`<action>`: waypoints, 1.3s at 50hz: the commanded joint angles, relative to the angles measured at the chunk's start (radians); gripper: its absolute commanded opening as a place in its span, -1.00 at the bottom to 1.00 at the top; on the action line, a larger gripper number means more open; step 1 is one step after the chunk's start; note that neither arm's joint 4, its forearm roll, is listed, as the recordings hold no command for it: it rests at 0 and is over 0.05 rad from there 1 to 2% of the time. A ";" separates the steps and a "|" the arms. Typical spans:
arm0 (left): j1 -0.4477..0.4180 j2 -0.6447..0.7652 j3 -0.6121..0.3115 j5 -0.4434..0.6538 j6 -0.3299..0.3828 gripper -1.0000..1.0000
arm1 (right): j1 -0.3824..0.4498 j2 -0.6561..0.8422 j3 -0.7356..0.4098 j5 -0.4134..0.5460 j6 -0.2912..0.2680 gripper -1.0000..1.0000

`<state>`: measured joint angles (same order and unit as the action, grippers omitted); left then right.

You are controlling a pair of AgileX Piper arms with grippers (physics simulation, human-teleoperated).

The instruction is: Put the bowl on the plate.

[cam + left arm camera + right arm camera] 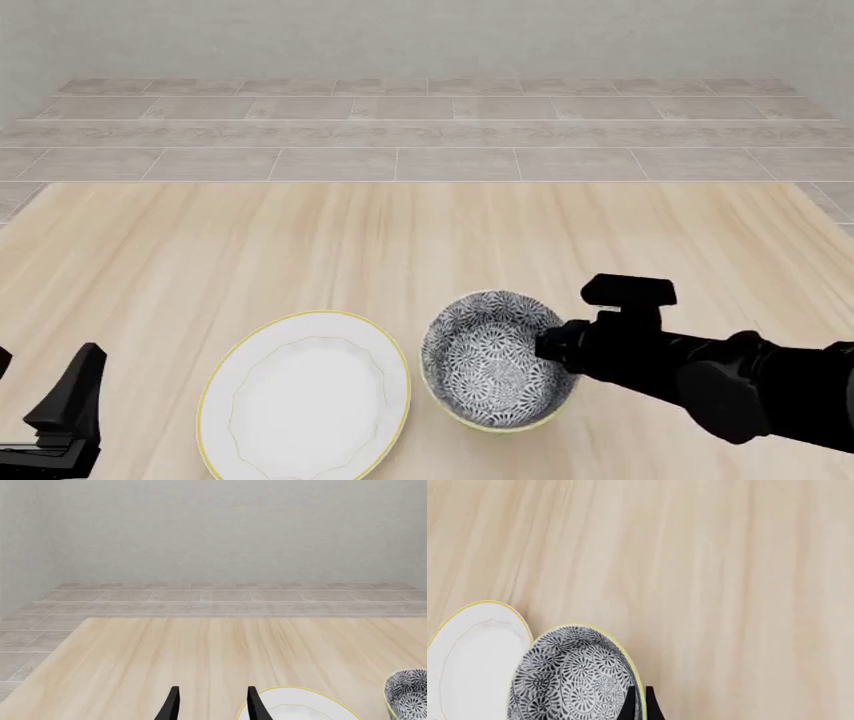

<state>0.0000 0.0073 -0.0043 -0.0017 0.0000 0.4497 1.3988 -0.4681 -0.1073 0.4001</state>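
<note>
The bowl (495,360) stands on the table (400,240) just beside the plate (304,395), on the plate's right in the front view, their rims close or touching; it is not yet on the plate. The right gripper (639,703) sits at the bowl's right-hand rim, and the right wrist view shows its two dark fingertips (629,705) drawn close together astride the rim wall, one inside and one outside, so the pincer reads as clenched on the bowl rim. The step in hand is judged to be the grasp, complete or nearly so, with the lift not begun: the bowl's base appears to rest on the wood. The next move calls for a lift high enough to clear the plate's edge, a short carry leftward, and a centred set-down, keeping the bowl level since a one-sided rim pinch may let it tilt. The front view gives the bowl–plate layout but hides the fingertips behind the arm; only the right wrist view shows the pinch. The left gripper (212,704) is parked low at the near-left, released, its fingers apart in the left wrist view, with the plate's edge just beyond them.
</note>
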 commanded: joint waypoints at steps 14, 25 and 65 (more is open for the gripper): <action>0.000 0.000 0.000 0.000 0.000 1.00 | -0.040 -0.152 -0.072 0.110 -0.028 -1.00; 0.000 0.000 0.000 0.000 0.000 1.00 | -0.060 -0.222 -0.113 0.169 -0.048 -1.00; 0.000 0.000 0.000 0.000 0.000 1.00 | 0.081 -0.217 -0.380 0.258 -0.073 -1.00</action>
<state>0.0000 0.0073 -0.0043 -0.0017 0.0000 0.4817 1.1511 -0.8011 0.1644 0.3125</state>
